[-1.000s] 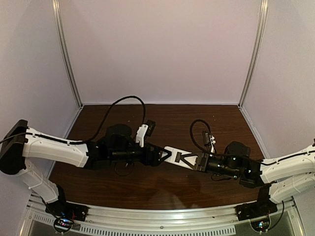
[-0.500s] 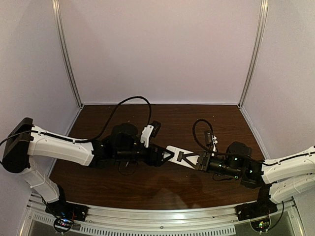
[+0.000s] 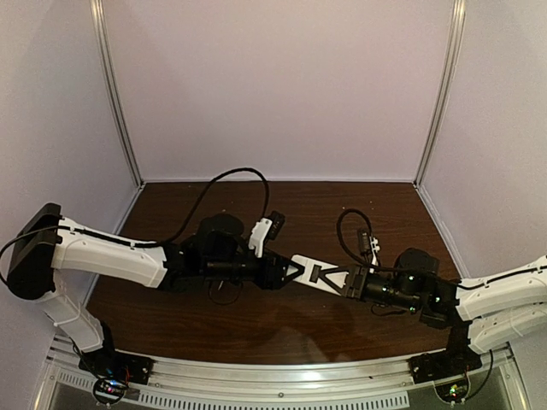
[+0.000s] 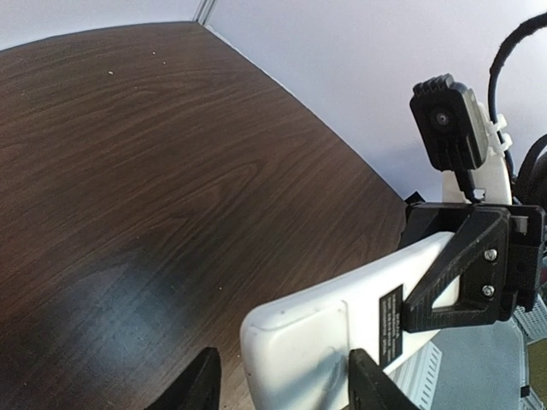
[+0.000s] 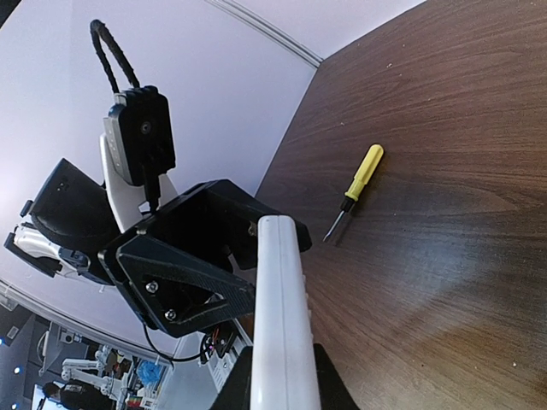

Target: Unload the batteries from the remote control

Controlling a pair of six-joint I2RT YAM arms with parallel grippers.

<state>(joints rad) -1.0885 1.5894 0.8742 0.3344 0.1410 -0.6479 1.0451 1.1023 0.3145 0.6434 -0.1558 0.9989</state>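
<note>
The white remote control (image 3: 318, 272) hangs above the table between the two arms. My right gripper (image 3: 346, 279) is shut on its right end; in the right wrist view the remote control (image 5: 280, 316) runs edge-on out of the right gripper (image 5: 282, 380). My left gripper (image 4: 286, 380) straddles the other end, back face up, with the closed cover and a black label (image 4: 389, 318) showing. One left finger (image 4: 366, 380) touches the remote's side. The other finger (image 4: 203, 383) stands a small gap off it. The batteries are hidden.
A yellow-handled screwdriver (image 5: 355, 190) lies on the brown wooden table (image 3: 299, 213) beyond the remote. Pale walls with metal corner posts (image 3: 115, 94) close in the back and sides. The right arm's wrist camera (image 4: 449, 124) and cable sit just behind the remote.
My left arm has slid right over the remote's free end, and its jaws have narrowed around it. The right gripper has kept its hold, shifting only slightly.
</note>
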